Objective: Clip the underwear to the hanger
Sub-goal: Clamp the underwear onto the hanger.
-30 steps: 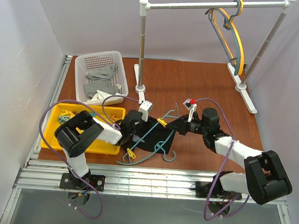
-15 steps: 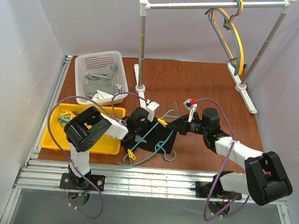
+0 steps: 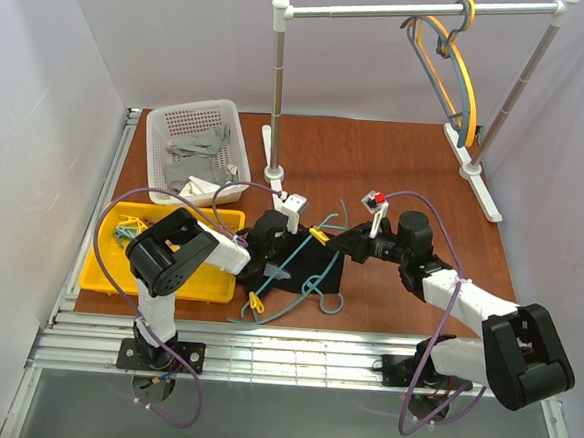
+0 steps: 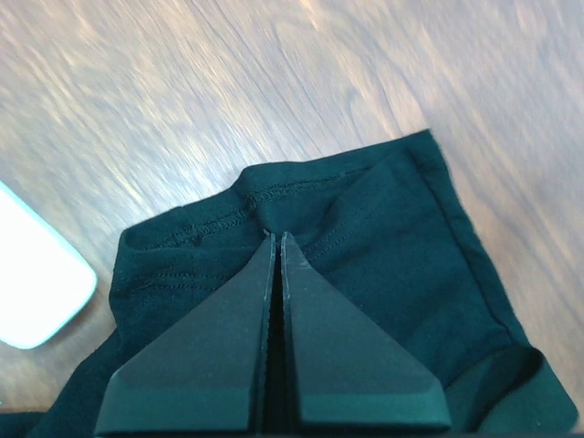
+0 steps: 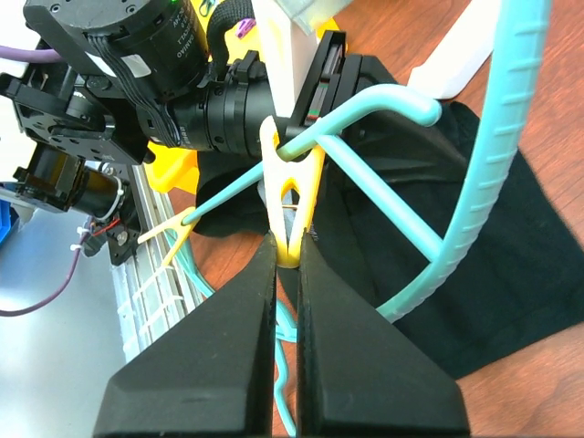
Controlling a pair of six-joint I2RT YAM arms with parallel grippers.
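Left hand point(image 4: 276, 239) pinches the underwear point(image 4: 383, 246) hem; right hand point(image 5: 287, 248), at three o'clock, clamps the yellow clip point(image 5: 292, 173) on the hanger point(image 5: 500, 146); best feed the hem squarely in.

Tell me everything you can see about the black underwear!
The underwear is black, soft-looking fabric with stitched hems, lying on the brown wooden table. The left gripper is shut, pinching a fold near one hem. The teal hanger crosses over it, where the right gripper pinches a yellow clip.
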